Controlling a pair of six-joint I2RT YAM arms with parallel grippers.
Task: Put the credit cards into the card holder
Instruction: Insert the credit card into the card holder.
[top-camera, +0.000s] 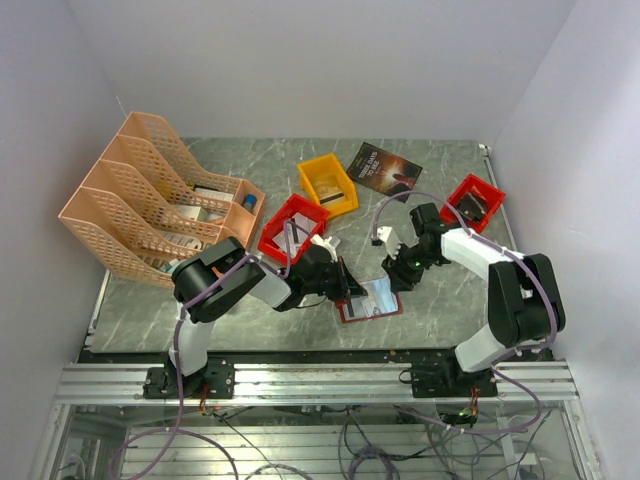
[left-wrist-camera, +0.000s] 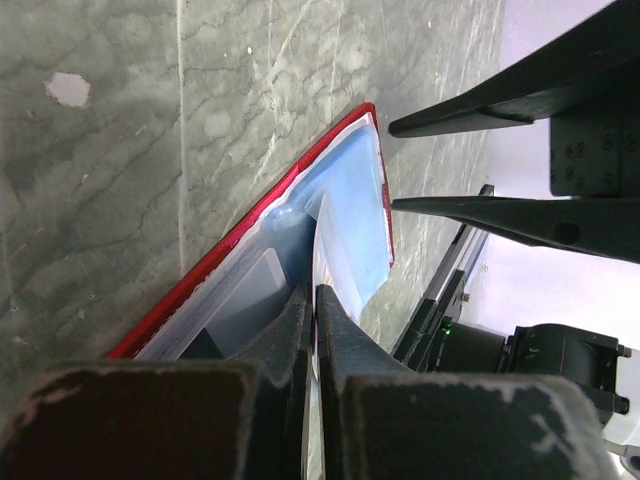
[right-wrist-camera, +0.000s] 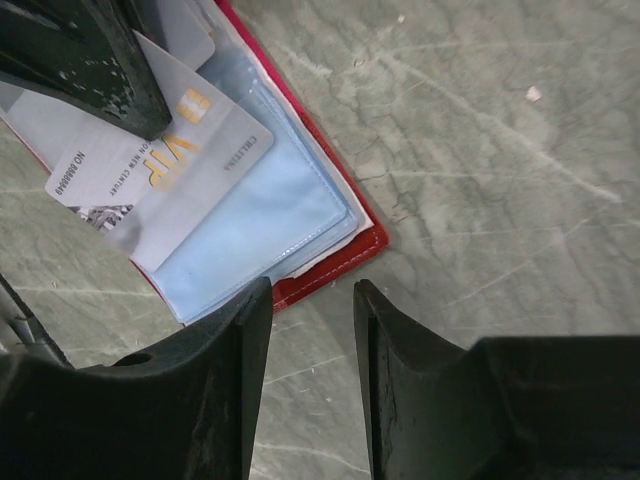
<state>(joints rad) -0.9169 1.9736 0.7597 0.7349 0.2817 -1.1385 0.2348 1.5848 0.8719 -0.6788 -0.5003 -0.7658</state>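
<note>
The card holder (top-camera: 370, 300) lies open on the table in front of the arms, with a dark-red rim (right-wrist-camera: 335, 262) and pale blue pockets (left-wrist-camera: 352, 195). My left gripper (top-camera: 349, 282) is shut on a silver credit card (right-wrist-camera: 170, 165) printed "VIP". It holds the card slanted over the holder's left pockets; seen edge-on in the left wrist view (left-wrist-camera: 318, 240), the card's far edge is at a pocket. A second pale card (right-wrist-camera: 183, 28) shows beneath it. My right gripper (top-camera: 397, 275) is open and empty, its fingertips (right-wrist-camera: 240, 300) just above the holder's right corner.
Two red bins (top-camera: 292, 228) (top-camera: 473, 202), a yellow bin (top-camera: 327, 184) and a dark booklet (top-camera: 386, 168) stand behind the holder. An orange file rack (top-camera: 140, 195) fills the back left. The right gripper's fingers (left-wrist-camera: 480, 100) show close beside the holder in the left wrist view.
</note>
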